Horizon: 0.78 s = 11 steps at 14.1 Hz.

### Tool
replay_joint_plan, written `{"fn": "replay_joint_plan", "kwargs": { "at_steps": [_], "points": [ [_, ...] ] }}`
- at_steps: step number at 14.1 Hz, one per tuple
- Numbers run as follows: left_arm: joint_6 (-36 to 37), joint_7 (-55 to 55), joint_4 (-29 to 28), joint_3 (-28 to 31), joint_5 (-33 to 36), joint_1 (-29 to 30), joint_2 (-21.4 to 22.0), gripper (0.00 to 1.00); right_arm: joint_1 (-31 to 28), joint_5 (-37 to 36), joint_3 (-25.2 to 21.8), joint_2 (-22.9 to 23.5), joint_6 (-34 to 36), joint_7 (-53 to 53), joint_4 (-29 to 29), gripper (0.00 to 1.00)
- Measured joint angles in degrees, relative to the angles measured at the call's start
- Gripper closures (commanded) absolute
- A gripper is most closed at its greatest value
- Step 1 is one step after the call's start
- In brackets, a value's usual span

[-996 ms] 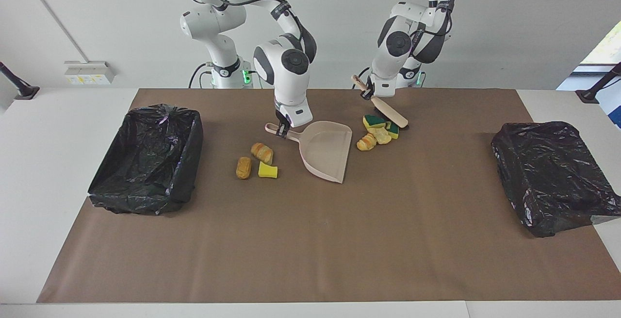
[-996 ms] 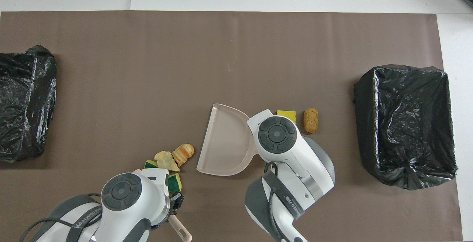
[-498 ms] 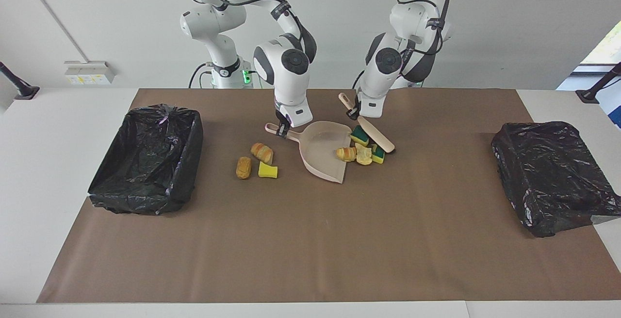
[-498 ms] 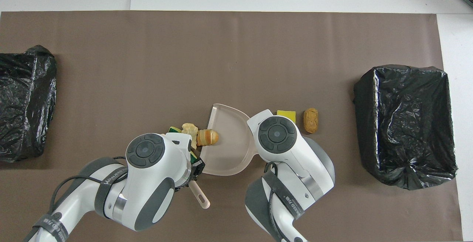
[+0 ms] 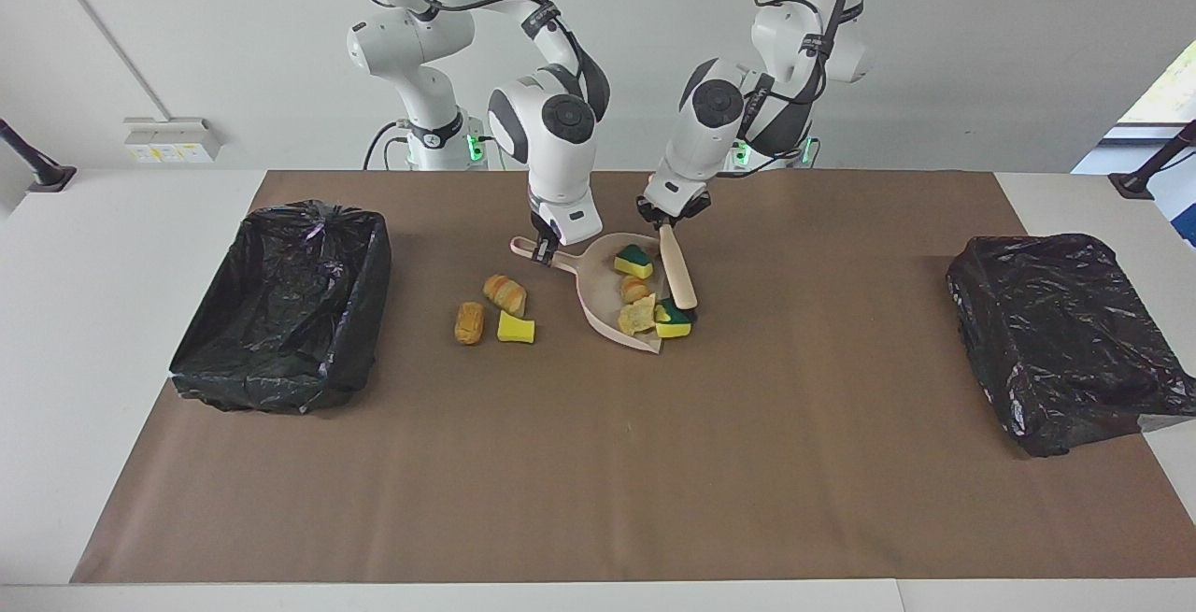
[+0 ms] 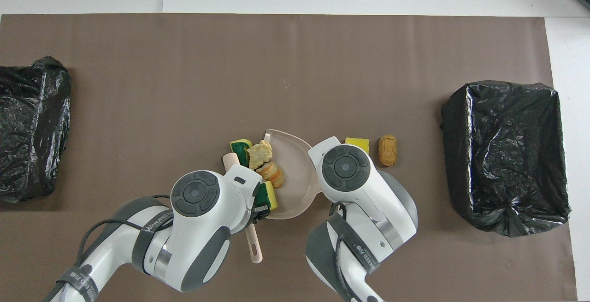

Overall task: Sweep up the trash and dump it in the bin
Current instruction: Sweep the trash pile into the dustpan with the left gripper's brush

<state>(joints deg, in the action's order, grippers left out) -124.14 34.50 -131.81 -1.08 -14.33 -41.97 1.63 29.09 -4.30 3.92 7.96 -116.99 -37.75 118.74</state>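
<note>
Brown paper covers the worktop, where the left fingers point(image 5: 671, 219), clamped on the brush point(image 5: 677, 268), should press low so scraps point(image 5: 638, 315) clear the lip of the dustpan point(image 5: 598, 299) that the right fingers point(image 5: 541, 250) grip

Bright, even daylight, sharp focus in both views. Soft short shadows under the left gripper point(image 5: 669, 218) and right gripper point(image 5: 542, 249). Specular glints on black bin liners point(image 5: 280, 304) well out to either side of the grippers. No motion blur.

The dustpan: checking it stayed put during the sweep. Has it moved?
No. The dustpan lies at the same distance from the yellow sponge piece beside it.
</note>
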Motion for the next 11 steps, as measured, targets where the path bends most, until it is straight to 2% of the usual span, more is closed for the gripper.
{"fn": "replay_joint_plan", "kwargs": {
  "at_steps": [5,11],
  "points": [
    [2.76,-1.86,2.09,-0.32,0.52,-4.15,0.01,1.0,0.01,0.0,0.0,0.01,0.0,-0.02,0.02,1.0],
    [17.46,-4.52,4.29,1.62,2.89,-2.62,3.44,1.0,0.0,0.0,0.0,0.01,0.0,-0.03,0.02,1.0]
  ]
}}
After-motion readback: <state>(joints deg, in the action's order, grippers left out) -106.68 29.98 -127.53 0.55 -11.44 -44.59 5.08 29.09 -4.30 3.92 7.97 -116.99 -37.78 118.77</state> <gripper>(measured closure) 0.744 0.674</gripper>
